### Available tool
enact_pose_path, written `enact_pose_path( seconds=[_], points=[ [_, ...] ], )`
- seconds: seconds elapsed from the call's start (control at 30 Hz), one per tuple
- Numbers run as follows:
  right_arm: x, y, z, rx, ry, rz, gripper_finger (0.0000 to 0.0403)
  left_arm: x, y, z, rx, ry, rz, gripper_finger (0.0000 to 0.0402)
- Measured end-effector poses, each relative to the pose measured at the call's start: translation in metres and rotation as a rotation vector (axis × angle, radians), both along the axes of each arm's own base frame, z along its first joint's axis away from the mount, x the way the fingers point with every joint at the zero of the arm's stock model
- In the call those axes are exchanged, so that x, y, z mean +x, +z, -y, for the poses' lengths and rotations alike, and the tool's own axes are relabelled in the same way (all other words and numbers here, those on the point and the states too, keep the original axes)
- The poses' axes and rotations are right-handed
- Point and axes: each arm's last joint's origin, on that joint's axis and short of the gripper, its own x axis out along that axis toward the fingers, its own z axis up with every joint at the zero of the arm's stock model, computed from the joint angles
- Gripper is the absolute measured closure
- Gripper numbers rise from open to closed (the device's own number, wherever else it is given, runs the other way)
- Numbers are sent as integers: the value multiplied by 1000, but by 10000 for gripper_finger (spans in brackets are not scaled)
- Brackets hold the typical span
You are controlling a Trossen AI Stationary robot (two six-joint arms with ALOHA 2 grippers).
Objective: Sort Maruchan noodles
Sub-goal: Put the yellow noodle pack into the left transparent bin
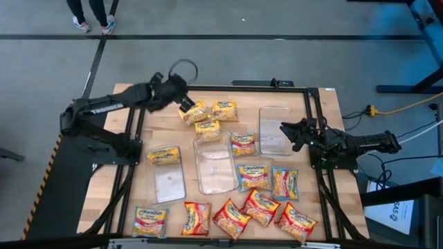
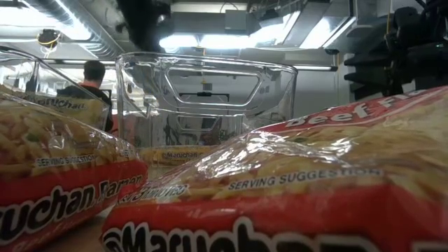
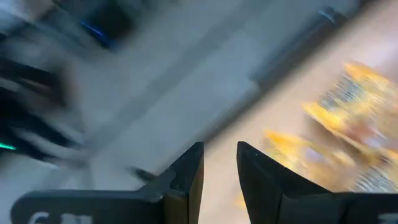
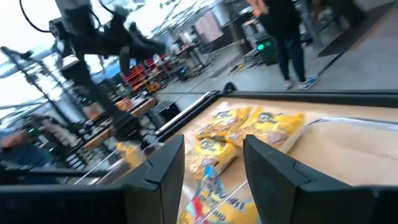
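I have the left end effector (image 1: 185,103) at the far left of the table (image 1: 318,207), fingers apart and holding nothing, just beside the cluster of three yellow Maruchan noodles (image 1: 208,116), which I judge is my next pick. The right end effector (image 1: 287,131) waits, parted and empty, over the far-right clear tray (image 1: 275,128). Red-orange packets (image 1: 259,207) crowd the near edge, unsorted, while one yellow packet (image 1: 164,155) already sits at the left tray (image 1: 169,185).
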Motion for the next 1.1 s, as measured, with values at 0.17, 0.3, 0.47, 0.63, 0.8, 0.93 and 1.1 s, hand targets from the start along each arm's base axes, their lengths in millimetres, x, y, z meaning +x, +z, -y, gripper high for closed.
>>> enact_pose_path(
  seconds=[0.17,0.3,0.47,0.63,0.8,0.93,1.1],
  points=[
    [-1,0,1,6,-41,3,242,-32,-39,-56,-443,10,238,312],
    [-1,0,1,9,-41,8,242,-49,-76,-79,-628,137,400,312],
    [-1,0,1,9,-39,9,242,-60,-114,-76,-822,185,387,312],
    [0,1,1,9,-29,10,242,-58,-138,-73,-876,294,334,312],
    [0,0,1,9,-29,9,242,-49,-156,-75,-958,342,332,311],
    [0,0,0,8,-13,8,242,-44,-173,-80,-1025,368,317,311],
    [0,0,-1,6,36,6,242,-34,-190,-84,-1110,352,337,311]
  ],
)
